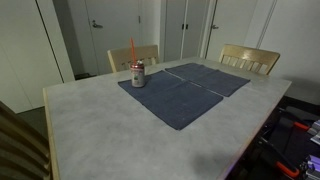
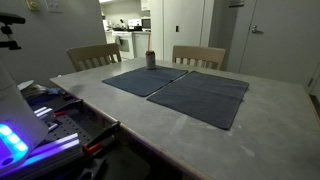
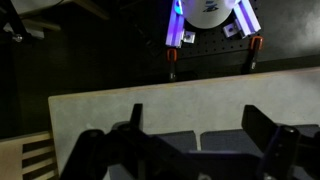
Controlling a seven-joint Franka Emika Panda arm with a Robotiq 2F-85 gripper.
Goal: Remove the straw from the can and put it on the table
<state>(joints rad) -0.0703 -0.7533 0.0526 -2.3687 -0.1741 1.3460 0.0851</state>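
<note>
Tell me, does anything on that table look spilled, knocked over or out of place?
Nothing stands out. The can stands upright at a corner of one dark blue mat, the straw sticking up out of it. No spill or damage shows on the table.

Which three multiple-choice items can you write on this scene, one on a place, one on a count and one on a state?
1. Where is the can?
A. on a chair seat
B. on the table, at a corner of a dark blue mat
C. on the floor

2. How many dark blue mats lie on the table?
A. one
B. two
C. four

3. What is the state of the straw?
A. lying flat on the table
B. lying across a mat
C. standing in the can

Key:
1 B, the can stands at a mat corner in both exterior views.
2 B, two mats lie side by side.
3 C, the straw rises from the can's top.
</note>
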